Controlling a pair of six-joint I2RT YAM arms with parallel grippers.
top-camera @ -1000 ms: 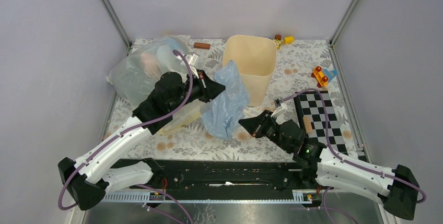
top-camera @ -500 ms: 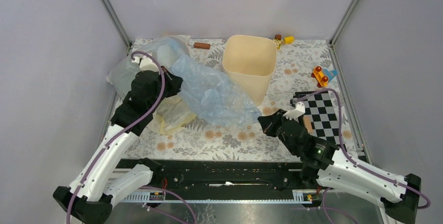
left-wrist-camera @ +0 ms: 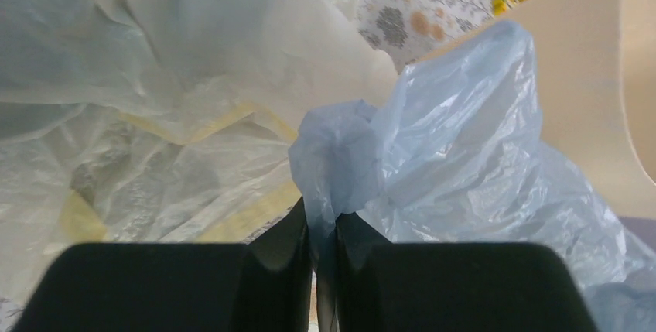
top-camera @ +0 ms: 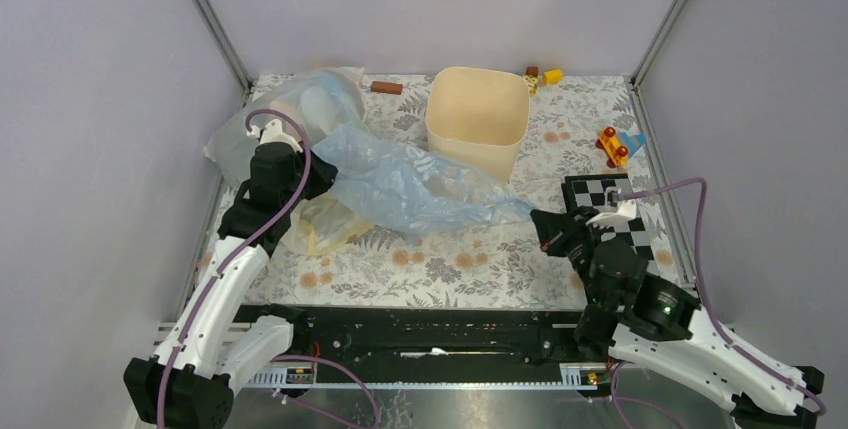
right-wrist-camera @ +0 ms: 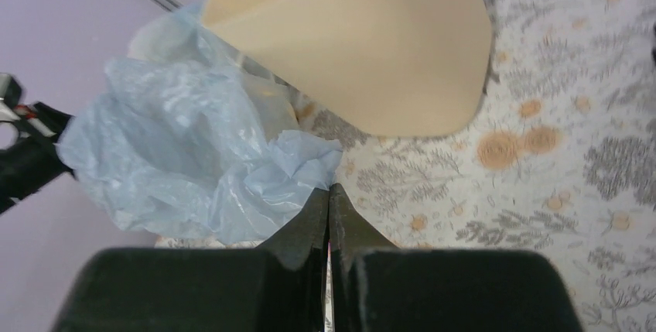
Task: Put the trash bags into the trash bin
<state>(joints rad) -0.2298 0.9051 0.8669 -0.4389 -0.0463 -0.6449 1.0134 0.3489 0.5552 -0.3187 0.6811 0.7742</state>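
Within the last second the trash bag (top-camera: 420, 184) has been drawn out from a hanging bunch into a long band across the middle of the counter; its left end is pinched by the left gripper (left-wrist-camera: 322, 224), clamped on a gathered fold; its right end is nipped by the right gripper (right-wrist-camera: 329, 200), closed tight, toward the right edge. The trash bin (top-camera: 470, 154) stands upright at the far edge, just behind the band; the bag is judged stretched ready for lifting over the rim, nothing being inside yet.

Trash bin (top-camera: 477, 119): stood at 12 o'clock on the table (top-camera: 450, 271).
Trash bags (top-camera: 410, 184): stretched before it, from 10 to 4 o'clock.
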